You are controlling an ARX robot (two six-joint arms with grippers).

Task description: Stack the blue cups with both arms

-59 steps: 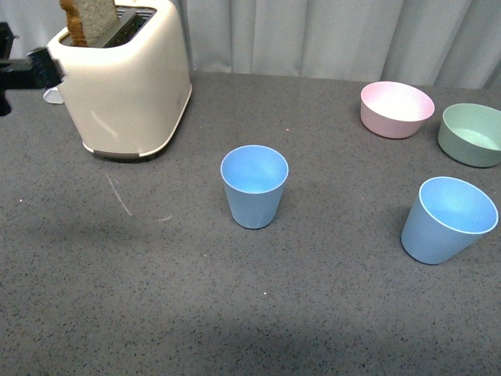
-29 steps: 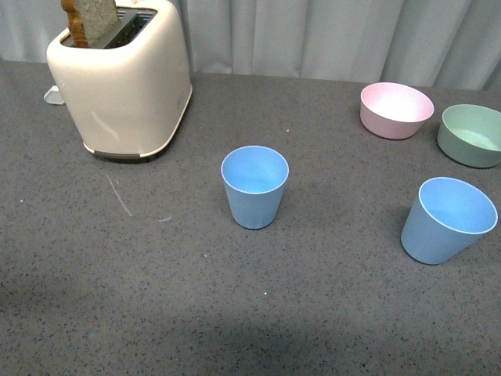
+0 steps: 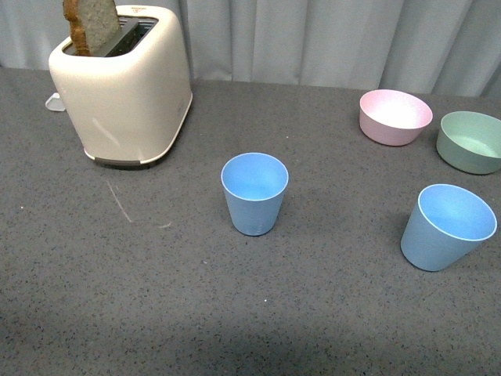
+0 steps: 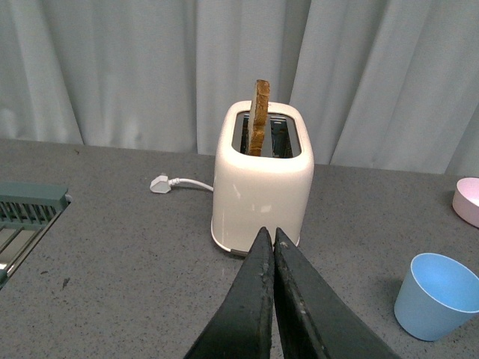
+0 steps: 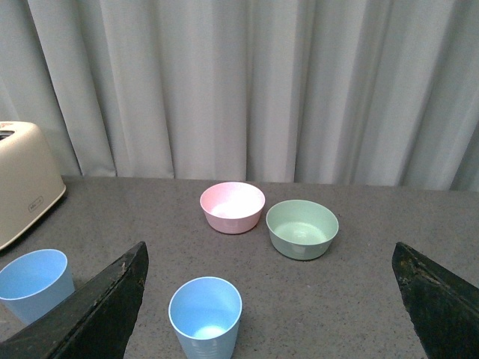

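Standing upright, blue cups (image 3: 254, 193) (image 3: 448, 227) open upward; left end effector (image 4: 272, 233) seemingly together, right end effector (image 5: 269, 245) apart.

Left hand (image 4: 269, 238): fingers pressed together, nothing between them, tips aimed at cream toaster (image 4: 262, 191); bread slice (image 4: 260, 123) stood in one slot. White plug (image 4: 159, 183) lay on grey tabletop (image 4: 127, 277) beside toaster. One blue cup (image 4: 438, 295) stood upright, apart from toaster.

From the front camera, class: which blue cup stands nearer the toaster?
The central blue cup; the other blue cup sits far right, near the green bowl.
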